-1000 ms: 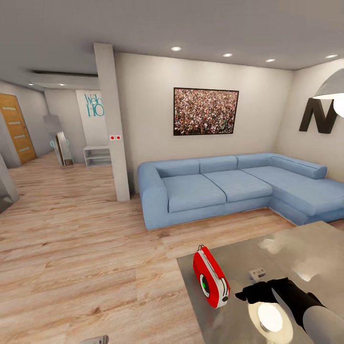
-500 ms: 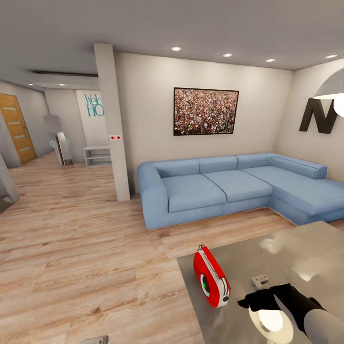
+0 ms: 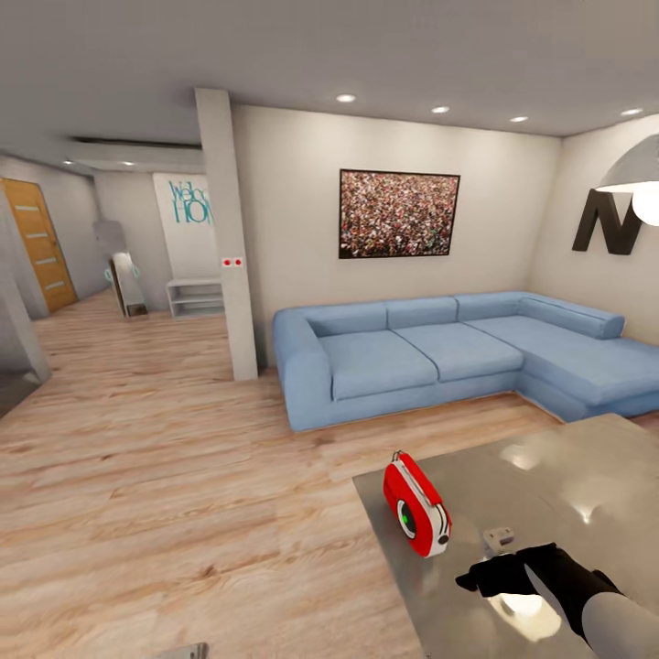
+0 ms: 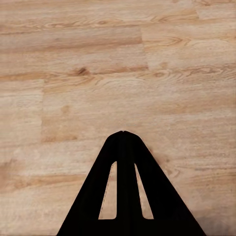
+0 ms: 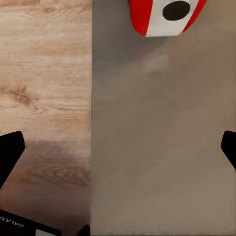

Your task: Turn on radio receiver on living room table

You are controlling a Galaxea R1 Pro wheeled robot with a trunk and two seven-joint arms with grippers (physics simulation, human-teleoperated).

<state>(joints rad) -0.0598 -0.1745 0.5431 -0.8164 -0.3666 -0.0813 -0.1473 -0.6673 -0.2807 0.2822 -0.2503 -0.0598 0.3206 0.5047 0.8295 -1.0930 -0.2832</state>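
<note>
Head view: one small red rounded radio receiver stands on one glossy grey-brown tabletop, near the black right pincer, spread wide, empty. Left pincer closed, empty, above wood floor.

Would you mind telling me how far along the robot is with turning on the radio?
Done: the robot is at the table in the living room. In hand: the right hand, open, hovers over the tabletop close beside the radio receiver, not touching it. Left: nothing, the radio is already on. The left hand, shut, hangs above the wood floor.
</note>
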